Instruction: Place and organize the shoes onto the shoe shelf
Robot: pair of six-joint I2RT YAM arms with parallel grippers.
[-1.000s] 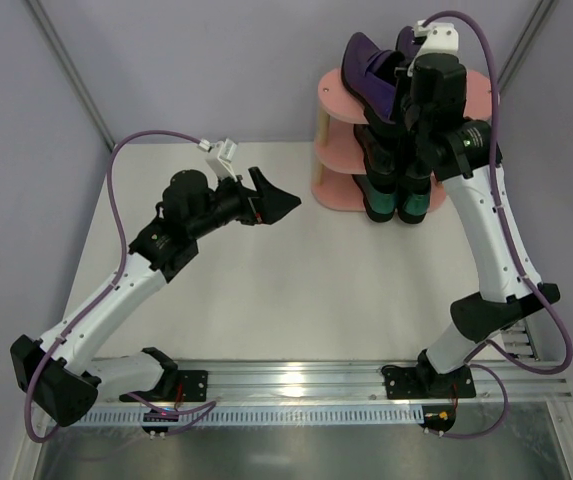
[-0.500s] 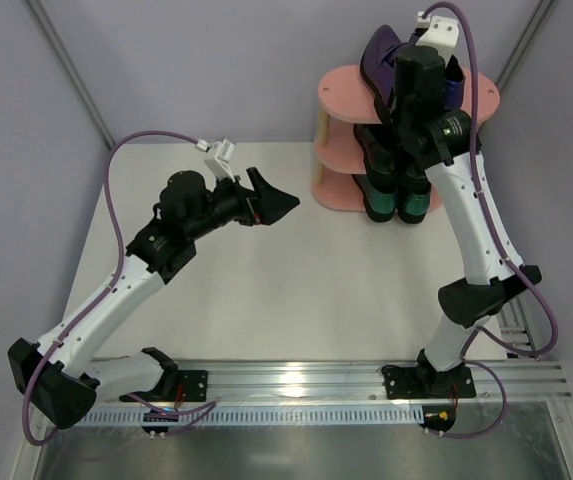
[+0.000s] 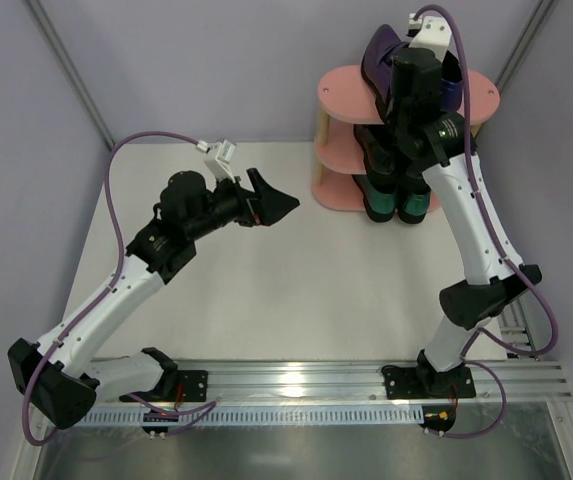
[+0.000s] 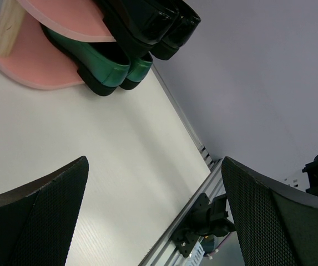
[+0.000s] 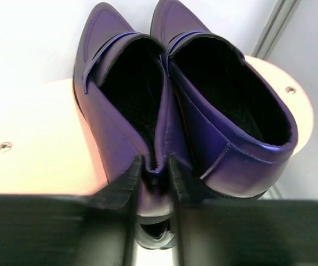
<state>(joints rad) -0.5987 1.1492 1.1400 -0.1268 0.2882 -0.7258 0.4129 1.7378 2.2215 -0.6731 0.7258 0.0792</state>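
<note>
The pink shoe shelf [image 3: 338, 95] stands at the back right of the table. Two purple shoes [image 3: 378, 55] sit side by side on its top board [image 5: 42, 138], toes pointing away. My right gripper [image 5: 154, 166] is opening around the heel wall of the left purple shoe [image 5: 109, 94], next to the right purple shoe [image 5: 225, 111]. The black shoes [image 3: 376, 150] are on the middle tier and the green shoes [image 3: 406, 205] on the bottom tier; both show in the left wrist view, black [image 4: 153, 22] above green [image 4: 100, 64]. My left gripper [image 3: 281, 205] is open and empty above the table.
A pale wooden post [image 4: 6, 27] holds up the shelf's left side. The aluminium rail [image 3: 366, 375] with both arm bases runs along the near edge. Grey walls close in behind and to the right of the shelf.
My right gripper has turned the purple shoe a little on the top board, beside the other purple shoe. The left arm has not moved.
</note>
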